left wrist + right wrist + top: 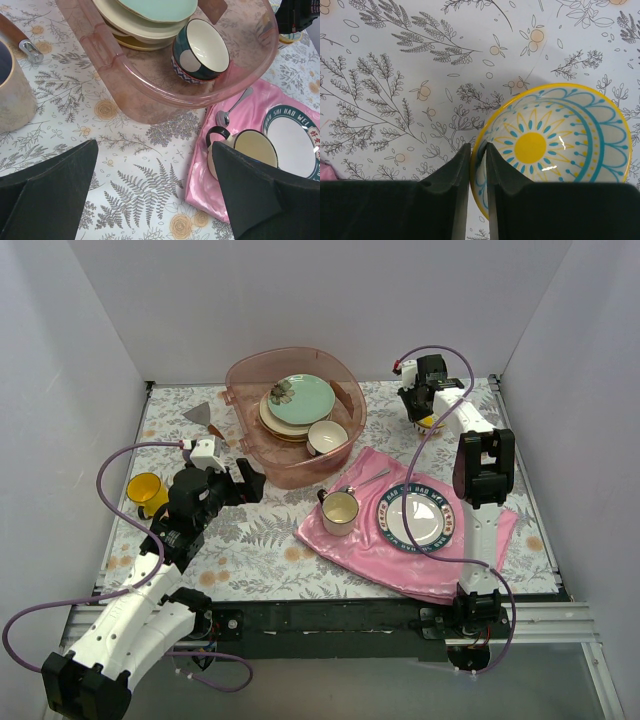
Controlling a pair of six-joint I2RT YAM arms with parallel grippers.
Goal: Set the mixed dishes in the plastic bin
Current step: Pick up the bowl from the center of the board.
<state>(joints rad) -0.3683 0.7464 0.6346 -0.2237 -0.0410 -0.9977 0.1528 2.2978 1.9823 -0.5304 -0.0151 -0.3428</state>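
The pinkish plastic bin (285, 472) stands at the back centre and holds a mint-green plate (303, 398) on cream plates, plus a small bowl (327, 436) with a dark teal, pale-spotted outside (200, 50). My left gripper (248, 480) is open and empty, well above the table just left of the bin (150, 95). A pale mug with purple inside (12, 95) stands at its left. A yellow mug (146, 490) sits at the far left. My right gripper (428, 416) is shut on the rim of a small yellow-rimmed, sun-patterned bowl (555, 145) at the back right.
A pink cloth (380, 555) lies front right, bearing a cream cup with a dark handle (340, 511), a spoon (232, 107) and the dark-blue-rimmed lettered plate (420, 518). A grey spatula (200, 413) lies left of the bin. Grey walls enclose the table.
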